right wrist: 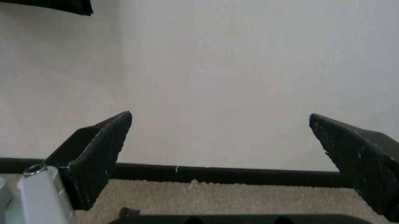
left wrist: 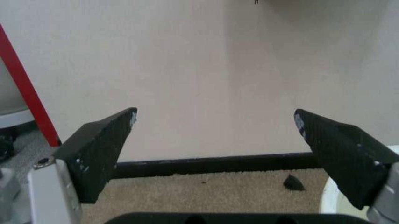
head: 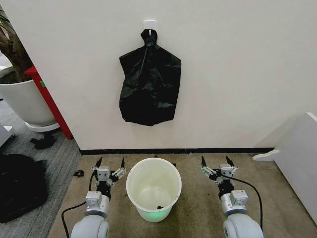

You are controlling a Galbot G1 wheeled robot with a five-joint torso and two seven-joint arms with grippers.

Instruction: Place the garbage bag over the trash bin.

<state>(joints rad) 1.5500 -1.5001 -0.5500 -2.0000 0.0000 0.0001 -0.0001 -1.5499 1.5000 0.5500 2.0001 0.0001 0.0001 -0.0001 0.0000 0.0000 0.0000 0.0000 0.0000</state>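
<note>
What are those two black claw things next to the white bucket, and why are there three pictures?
Those are a robot's two hands. The left pincer and the right pincer are both open and hold nothing. They hover low over the carpet, one on each side of the white bin.

The big picture comes from a camera on the robot's head, looking down. The other two come from small cameras on its wrists, so you see each pincer's black fingers close up, pointing at the wall.

The bin stands on the carpet, with a small dark scrap inside. A black bag hangs from a hook on the wall above it. The robot is meant to put the bag over the bin, but has not touched it yet.
</note>
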